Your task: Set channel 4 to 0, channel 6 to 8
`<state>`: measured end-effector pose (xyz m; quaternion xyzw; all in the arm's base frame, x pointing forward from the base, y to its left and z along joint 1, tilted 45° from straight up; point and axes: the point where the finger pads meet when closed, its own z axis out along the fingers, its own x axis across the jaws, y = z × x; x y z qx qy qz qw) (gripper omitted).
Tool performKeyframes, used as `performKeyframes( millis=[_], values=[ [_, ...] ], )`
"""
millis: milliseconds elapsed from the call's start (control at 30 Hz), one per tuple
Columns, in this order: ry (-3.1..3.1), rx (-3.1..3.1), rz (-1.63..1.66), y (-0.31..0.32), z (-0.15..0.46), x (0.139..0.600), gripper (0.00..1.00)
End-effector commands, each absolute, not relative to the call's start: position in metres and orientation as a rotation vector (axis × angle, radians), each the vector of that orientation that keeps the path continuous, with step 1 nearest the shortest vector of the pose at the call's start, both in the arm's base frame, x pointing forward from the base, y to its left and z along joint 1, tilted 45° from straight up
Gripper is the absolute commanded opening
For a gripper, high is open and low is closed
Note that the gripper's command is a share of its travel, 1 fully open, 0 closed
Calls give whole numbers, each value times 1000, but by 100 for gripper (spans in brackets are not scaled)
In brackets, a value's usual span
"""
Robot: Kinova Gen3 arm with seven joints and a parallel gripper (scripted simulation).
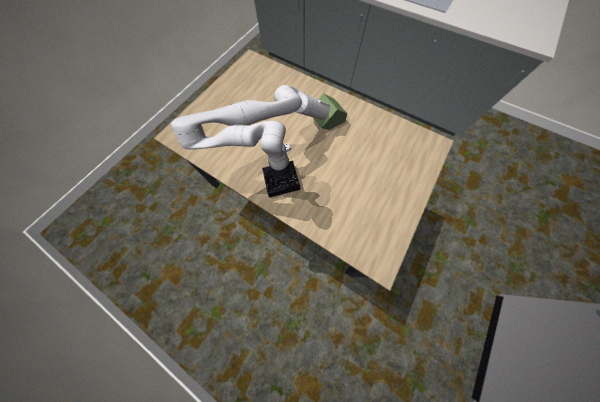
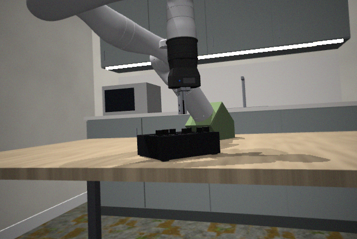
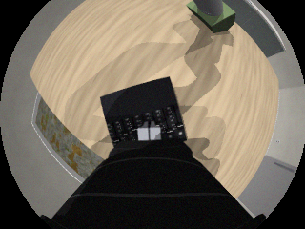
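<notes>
Clenched on nothing, the claw (image 2: 182, 113) (image 3: 150, 128) hangs above the desk (image 1: 281, 186) (image 2: 184, 146) (image 3: 140, 98) on the table (image 1: 378, 170) (image 2: 274, 155) (image 3: 119, 57); lowered slightly off line, its tips could nudge a neighbouring fader from its starting level.

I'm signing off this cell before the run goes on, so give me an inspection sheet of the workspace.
Surface: wooden table, arm shadows across it.
Job's things: black lighting desk, upright on the table; fader levels too small to read.
Clutter: nothing seen.
Gripper: gripper shut, holding nothing, fingertips above the desk, not touching.
Cables: nothing seen.
Surroundings: green mount under the arm's base; grey cabinets and microwave behind.
</notes>
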<state>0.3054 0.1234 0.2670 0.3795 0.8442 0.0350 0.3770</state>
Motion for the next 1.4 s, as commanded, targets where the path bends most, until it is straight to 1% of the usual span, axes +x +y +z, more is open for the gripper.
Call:
performKeyframes(
  millis=[0, 633, 1367],
  values=[
    [2134, 1012, 109, 124, 268, 304, 0],
    [1912, 1423, 294, 131, 260, 295, 0],
    [1314, 2085, 619, 150, 250, 287, 0]
  ],
)
